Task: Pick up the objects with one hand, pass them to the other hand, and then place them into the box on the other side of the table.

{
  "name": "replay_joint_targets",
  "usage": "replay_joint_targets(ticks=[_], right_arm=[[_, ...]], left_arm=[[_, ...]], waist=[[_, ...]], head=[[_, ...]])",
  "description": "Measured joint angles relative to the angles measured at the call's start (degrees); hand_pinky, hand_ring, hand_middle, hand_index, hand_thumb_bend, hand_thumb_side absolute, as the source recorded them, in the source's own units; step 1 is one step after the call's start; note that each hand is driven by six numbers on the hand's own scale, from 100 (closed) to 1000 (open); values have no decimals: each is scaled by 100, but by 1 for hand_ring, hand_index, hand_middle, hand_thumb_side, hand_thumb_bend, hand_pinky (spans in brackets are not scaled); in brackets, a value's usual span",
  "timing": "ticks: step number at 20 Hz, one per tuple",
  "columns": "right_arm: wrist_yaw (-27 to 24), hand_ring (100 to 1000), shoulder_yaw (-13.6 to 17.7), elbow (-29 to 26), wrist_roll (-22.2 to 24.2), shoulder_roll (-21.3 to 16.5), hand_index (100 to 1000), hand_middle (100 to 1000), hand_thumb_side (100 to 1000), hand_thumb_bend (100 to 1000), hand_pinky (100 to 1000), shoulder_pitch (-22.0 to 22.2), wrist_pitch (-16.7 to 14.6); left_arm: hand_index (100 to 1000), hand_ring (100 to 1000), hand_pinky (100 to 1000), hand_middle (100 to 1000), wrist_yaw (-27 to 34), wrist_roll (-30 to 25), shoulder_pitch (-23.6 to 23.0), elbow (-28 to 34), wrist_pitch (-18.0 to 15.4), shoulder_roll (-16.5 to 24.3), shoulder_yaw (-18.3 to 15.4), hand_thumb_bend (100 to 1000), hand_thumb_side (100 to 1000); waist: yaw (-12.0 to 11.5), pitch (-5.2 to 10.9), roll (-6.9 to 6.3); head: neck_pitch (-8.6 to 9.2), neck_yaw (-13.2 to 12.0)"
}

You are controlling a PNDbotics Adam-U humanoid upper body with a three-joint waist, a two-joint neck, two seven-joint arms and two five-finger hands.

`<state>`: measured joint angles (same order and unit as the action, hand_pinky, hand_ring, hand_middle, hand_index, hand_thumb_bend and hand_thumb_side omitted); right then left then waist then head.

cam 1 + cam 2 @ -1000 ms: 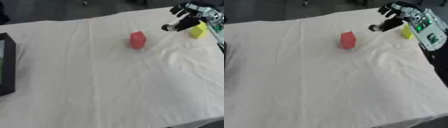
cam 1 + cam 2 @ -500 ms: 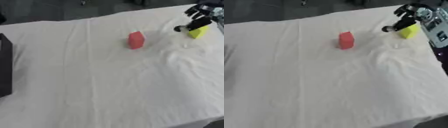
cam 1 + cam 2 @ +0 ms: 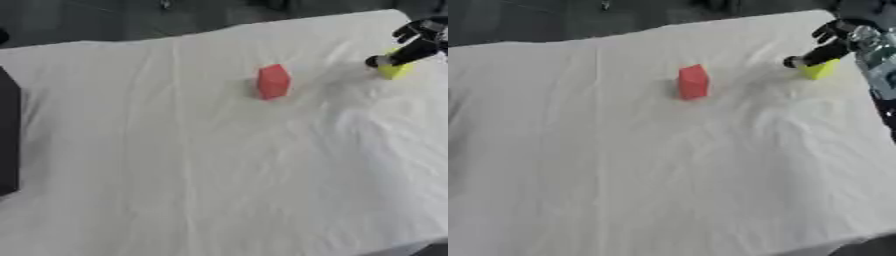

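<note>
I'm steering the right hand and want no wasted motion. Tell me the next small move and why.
Probably lower the right hand a little and curl its fingers round the yellow block. The hand is right at the block at the table's far right, one finger reaching past its left side, but no grasp shows. The red block stands apart, mid-table, so it should not interfere.

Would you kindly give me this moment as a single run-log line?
right hand: at yellow block, grasp unclear | red block: upright mid-table, untouched | box: left edge | left hand: not in view
</note>
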<state>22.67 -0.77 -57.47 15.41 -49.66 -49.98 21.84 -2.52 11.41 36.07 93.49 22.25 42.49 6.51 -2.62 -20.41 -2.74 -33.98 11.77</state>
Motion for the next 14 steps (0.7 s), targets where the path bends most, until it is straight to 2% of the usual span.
replay_joint_targets(ticks=[14], right_arm=[[-611,858,221,153,-659,-199,879,812,264,630,794,117,51]], left_arm=[[732,670,733,634,88,103,-83,36,60,0,-53,463,354]], waist=[[-25,-108,-30]], head=[[45,104]])
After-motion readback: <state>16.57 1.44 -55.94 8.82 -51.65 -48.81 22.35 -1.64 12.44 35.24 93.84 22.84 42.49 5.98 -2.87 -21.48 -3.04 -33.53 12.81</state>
